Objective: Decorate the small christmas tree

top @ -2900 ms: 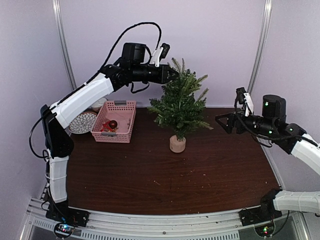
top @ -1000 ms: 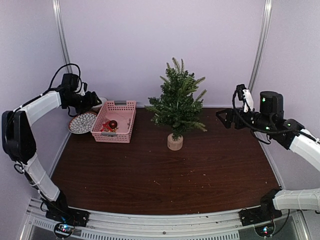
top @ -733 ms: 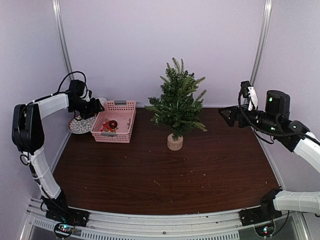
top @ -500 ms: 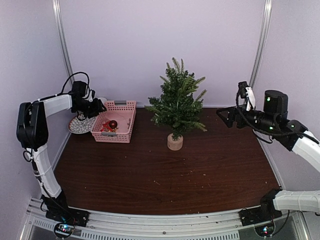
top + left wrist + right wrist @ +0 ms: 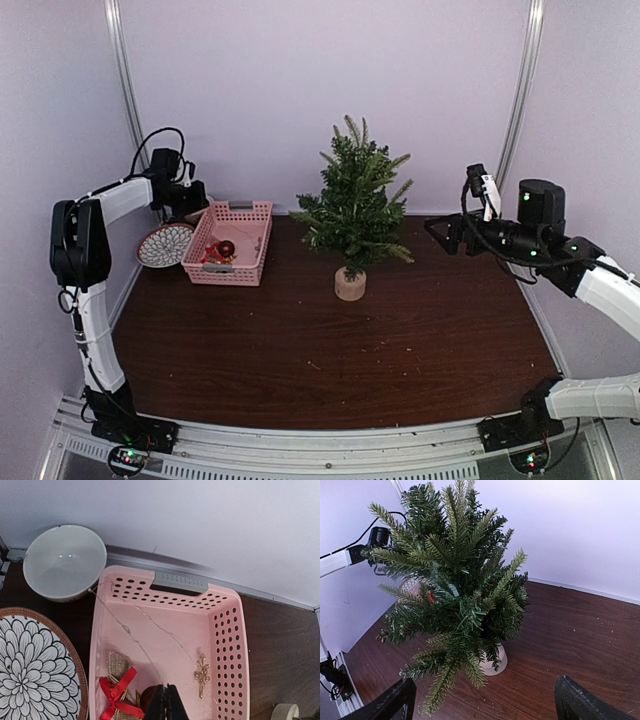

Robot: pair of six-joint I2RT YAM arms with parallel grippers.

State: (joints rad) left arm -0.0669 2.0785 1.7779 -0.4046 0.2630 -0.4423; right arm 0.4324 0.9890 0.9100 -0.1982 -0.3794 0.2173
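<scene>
- Pink basket (image 5: 226,645) at the back left of the table (image 5: 330,340) holds a red bow (image 5: 119,694), a dark red ball (image 5: 148,698), a gold sprig (image 5: 201,672) and a thin wire (image 5: 127,629).
- Tree (image 5: 355,205) stands upright on its stump at the middle back of the table, well apart from the basket.
- Tree status: the branches look bare.
- Left gripper (image 5: 165,704) is raised by the basket, jaws clenched together. In the wrist view its tips line up with the ball. Whether the wire is pinched cannot be told.
- Right gripper (image 5: 443,235) is released, jaws wide and empty, facing the tree from its right side.
- Progress, as judged: early. Most ornaments lie in the basket. Each has to be picked out and hung on a branch.
</scene>
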